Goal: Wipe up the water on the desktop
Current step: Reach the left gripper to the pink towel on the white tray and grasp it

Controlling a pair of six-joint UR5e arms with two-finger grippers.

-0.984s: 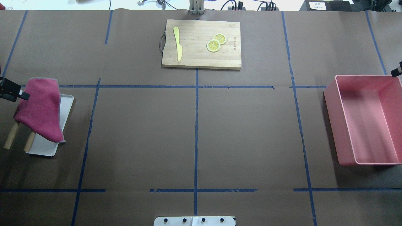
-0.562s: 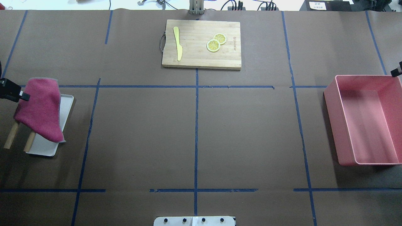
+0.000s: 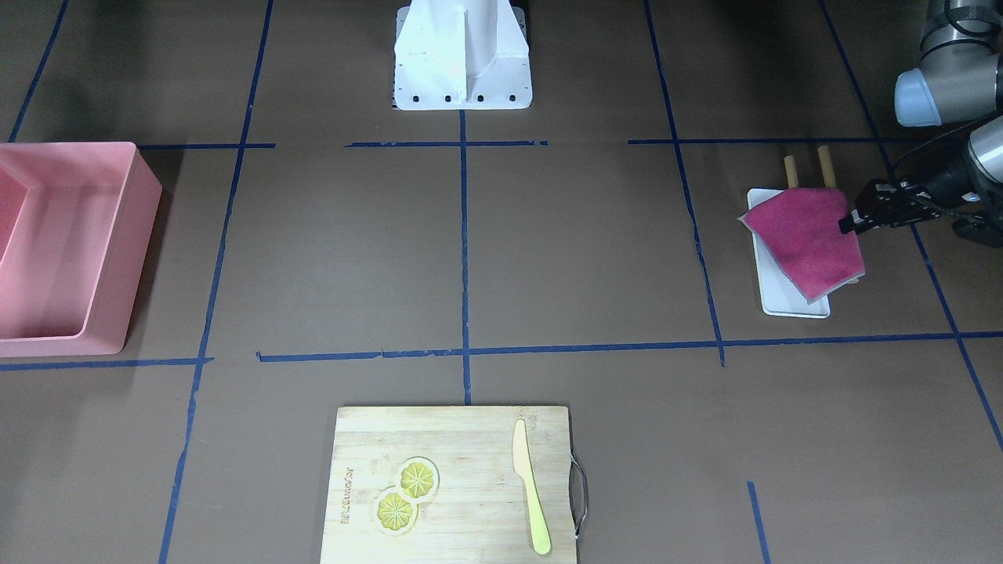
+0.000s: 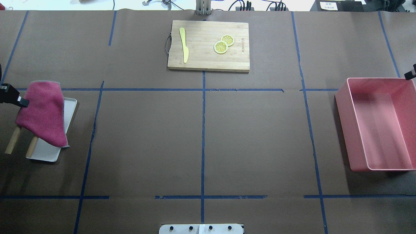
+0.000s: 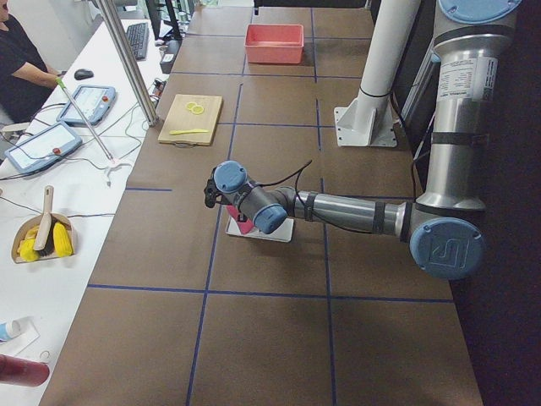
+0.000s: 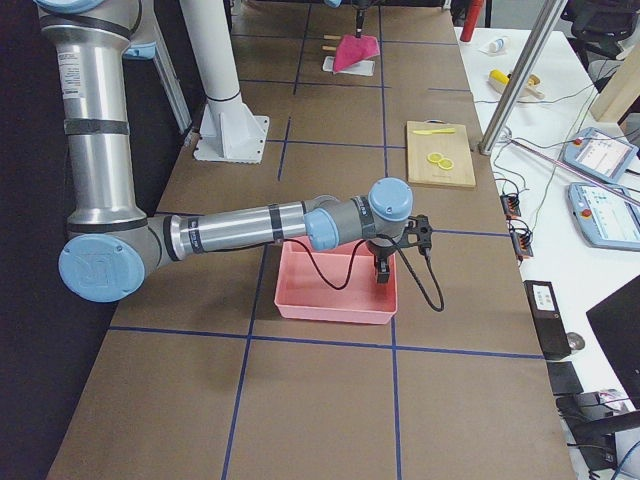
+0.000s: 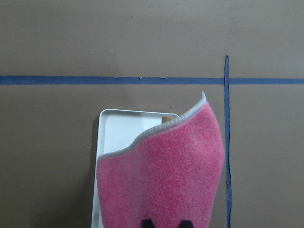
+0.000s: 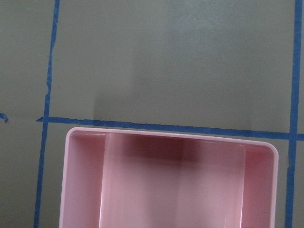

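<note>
The brown desktop [image 4: 146,136] is marked by blue tape lines; I cannot make out any water on it. My left gripper [image 4: 21,101] is at the far left, closing on one edge of a magenta cloth [image 4: 44,113]. The cloth hangs tilted over a white tray [image 4: 48,152]. The gripper [image 3: 846,223] and cloth [image 3: 807,239] also show in the front view. In the left wrist view the cloth [image 7: 161,185] fills the lower middle and covers most of the tray [image 7: 118,128]. My right gripper [image 4: 411,74] shows only partly at the right edge, over the pink bin [image 4: 354,130]; I cannot tell whether it is open or shut.
A bamboo cutting board [image 4: 208,61] at the far middle carries a yellow knife [image 4: 184,45] and two lemon slices [image 4: 223,44]. Two wooden handles [image 4: 13,144] stick out from under the cloth. The robot's white base plate [image 4: 201,228] is at the near edge.
My left gripper has shifted slightly left and nearer with the cloth's edge. The right arm has not moved.
</note>
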